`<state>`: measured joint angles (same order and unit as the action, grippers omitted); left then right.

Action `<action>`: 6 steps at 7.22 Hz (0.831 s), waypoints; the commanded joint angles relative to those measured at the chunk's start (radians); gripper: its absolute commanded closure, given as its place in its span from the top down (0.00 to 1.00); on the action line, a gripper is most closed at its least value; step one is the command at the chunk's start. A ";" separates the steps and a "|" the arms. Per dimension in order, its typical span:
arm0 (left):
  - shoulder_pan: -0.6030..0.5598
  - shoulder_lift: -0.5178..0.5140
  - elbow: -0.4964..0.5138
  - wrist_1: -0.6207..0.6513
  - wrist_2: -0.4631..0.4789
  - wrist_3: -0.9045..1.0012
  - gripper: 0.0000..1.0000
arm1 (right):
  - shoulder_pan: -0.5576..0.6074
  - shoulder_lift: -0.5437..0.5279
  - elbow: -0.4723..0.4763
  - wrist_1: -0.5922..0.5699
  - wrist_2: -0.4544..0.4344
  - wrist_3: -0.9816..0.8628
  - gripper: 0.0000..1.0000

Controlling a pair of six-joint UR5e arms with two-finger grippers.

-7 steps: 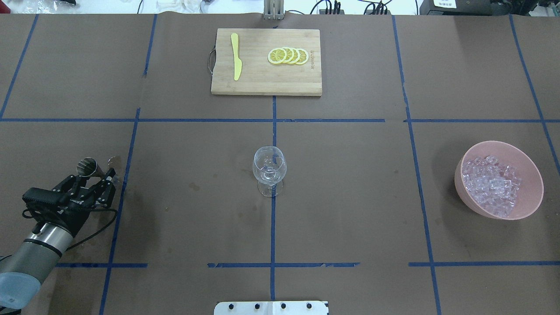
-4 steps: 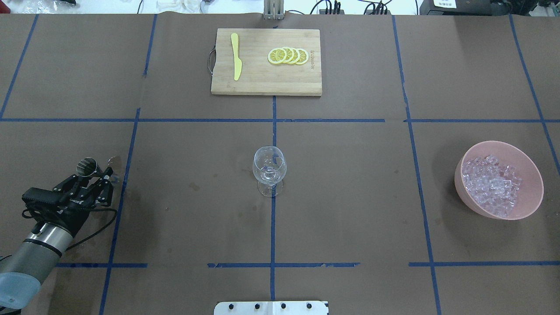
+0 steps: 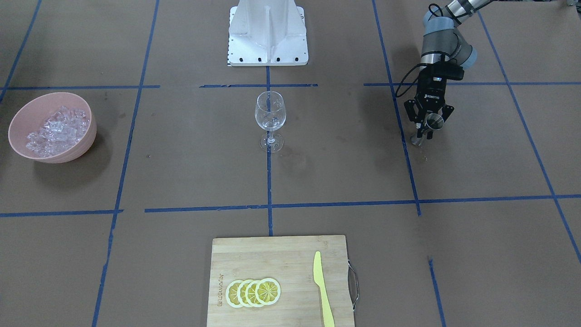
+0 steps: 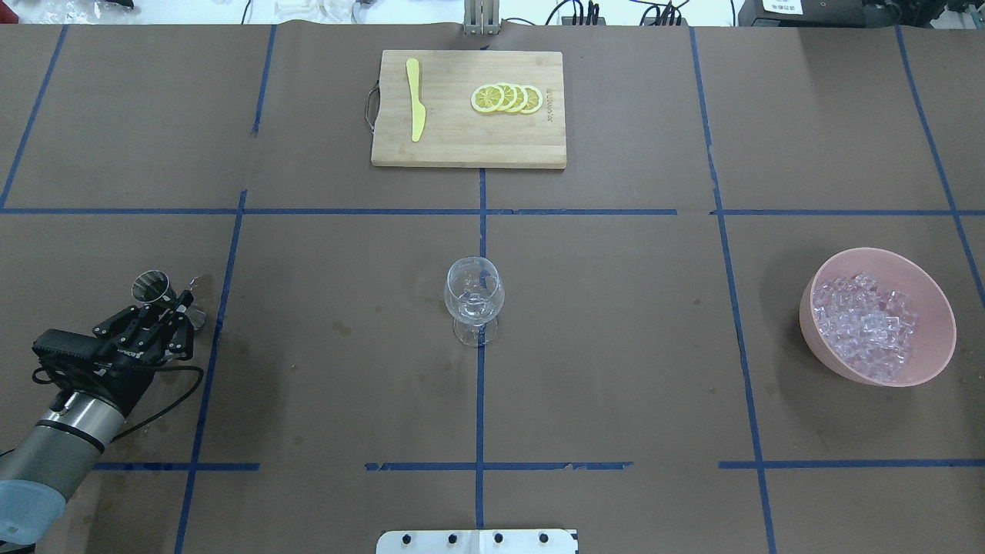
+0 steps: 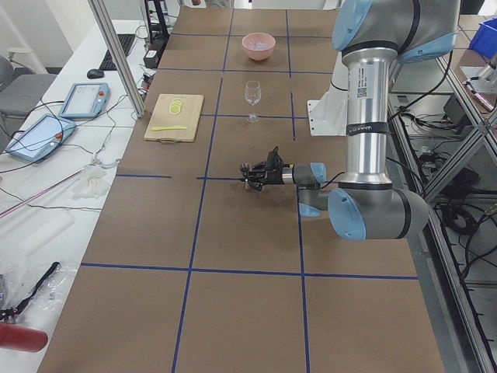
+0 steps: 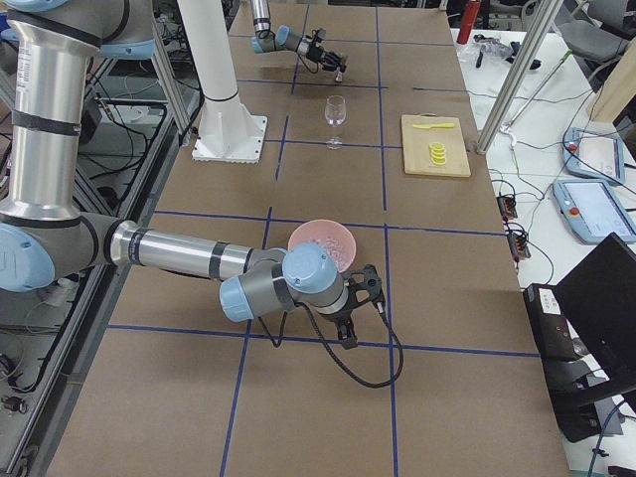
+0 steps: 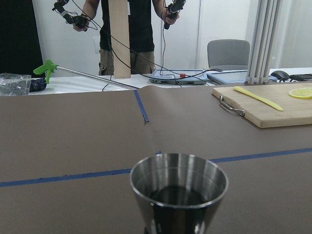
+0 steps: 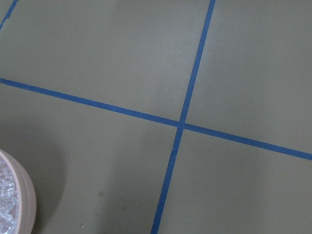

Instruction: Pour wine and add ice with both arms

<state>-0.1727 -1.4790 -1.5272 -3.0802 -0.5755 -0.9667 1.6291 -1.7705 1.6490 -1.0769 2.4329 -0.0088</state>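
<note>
Overhead exterior view: left gripper [image 4: 171, 314] closing round an upright steel jigger [image 4: 151, 286]; ice [image 4: 866, 327] heaped in the pink bowl [image 4: 808, 327], far right; right gripper [image 6: 363, 308]: can't tell its finger spread.

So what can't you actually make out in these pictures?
Right gripper: only in the exterior right view, small; open or shut unclear.
Metal cup: left wrist view, dark inside, liquid or reflection unclear; base cut off by the bottom edge.
Wine glass: overhead view, too small and clear to judge contents.
Ice: right wrist view, cut off at the left edge.
</note>
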 commanded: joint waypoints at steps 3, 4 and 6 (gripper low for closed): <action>0.001 -0.013 -0.030 -0.194 -0.015 0.346 0.00 | 0.000 0.000 0.000 0.000 0.000 0.001 1.00; -0.002 -0.050 -0.072 -0.213 -0.045 0.415 0.00 | 0.000 0.000 0.000 0.000 0.000 0.000 1.00; -0.001 -0.105 -0.085 -0.203 -0.099 0.452 0.00 | 0.000 0.000 0.000 0.000 -0.002 0.000 1.00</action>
<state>-0.1735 -1.5414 -1.6000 -3.2854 -0.6429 -0.5534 1.6291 -1.7702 1.6490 -1.0768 2.4319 -0.0090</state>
